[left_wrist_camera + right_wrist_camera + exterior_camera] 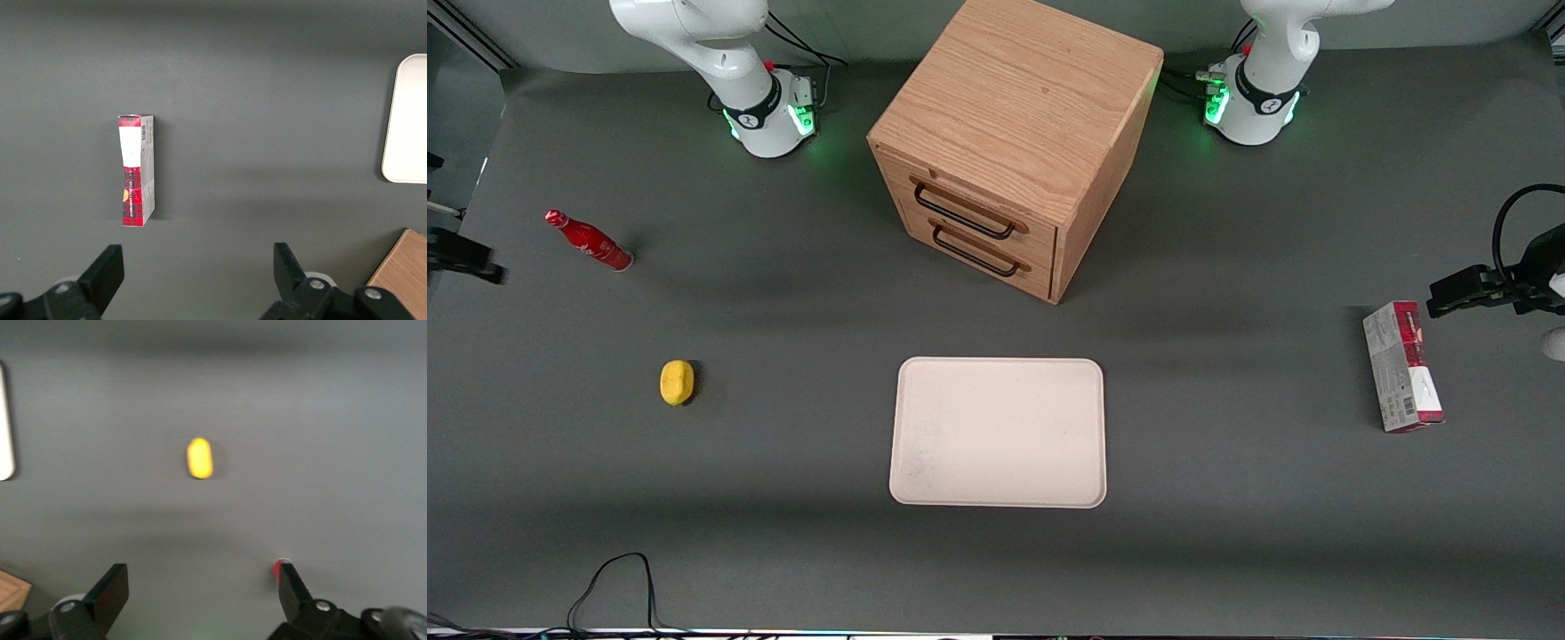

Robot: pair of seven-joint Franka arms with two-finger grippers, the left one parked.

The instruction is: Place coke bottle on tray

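Coke bottle (588,240): you have it lying on its side on the grey table (1227,533), toward the working arm's end, free of any grip. Its red cap and narrow neck are at the end away from the front camera, and faint white lettering runs along the red body. In the right wrist view only a small red patch of it (278,571) shows, right against one fingertip's edge.

Gripper (203,590): your right arm's gripper hangs high above the table with its two black fingers (110,590) spread wide apart and nothing between them. In the front view only a dark part (463,256) shows at the frame edge beside the bottle, so you cannot read the fingers there.

Tray (999,432): the cream tray with rounded corners and a shallow rim lies flat in the middle of the table, well apart from the bottle and nearer the front camera than it. Nothing sits on it. A sliver of its rim (5,427) shows in the right wrist view, and a corner (407,120) in the left wrist view.

Yellow object (677,382): you see a small rounded yellow piece on the table between the bottle and the tray, nearer the front camera than the bottle and apart from both. The right wrist view shows it (199,458) as a blurred oval.

Drawer cabinet (1014,142): a wooden box with two dark-handled drawers stands above the tray in the front view, farther from the camera, with both drawers closed.

Carton (1402,365): a red-and-white rectangular carton lies toward the parked arm's end of the table, well apart from the tray.
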